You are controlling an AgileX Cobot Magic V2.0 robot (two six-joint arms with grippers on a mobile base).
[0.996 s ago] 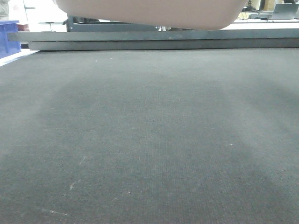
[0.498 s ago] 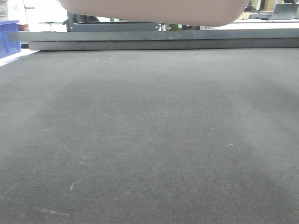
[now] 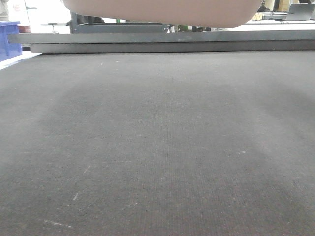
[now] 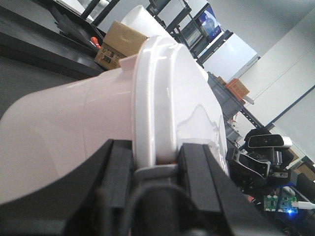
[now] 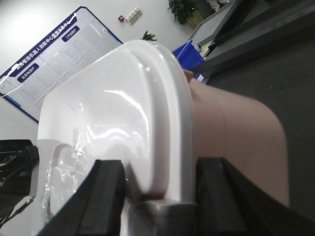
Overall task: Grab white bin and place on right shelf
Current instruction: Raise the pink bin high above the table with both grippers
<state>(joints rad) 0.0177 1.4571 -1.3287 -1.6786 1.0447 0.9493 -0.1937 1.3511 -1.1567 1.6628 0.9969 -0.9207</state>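
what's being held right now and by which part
The white bin: the left gripper and the right gripper each clamp its open top rim.

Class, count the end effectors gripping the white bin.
2. The left end effector clamps the rim of the white bin in the left wrist view; the right end effector clamps it in the right wrist view. None appear hidden.

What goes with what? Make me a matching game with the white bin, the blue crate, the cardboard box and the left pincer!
Things:
1. white bin
2. blue crate
3. cardboard box
4. left pincer

Matches:
A. shut on the bin's rim
B. held up above the dark mat
C. at the far left edge of the front view
D. brown, behind the bin in the left wrist view

Pairs: 1-B, 2-C, 3-D, 4-A
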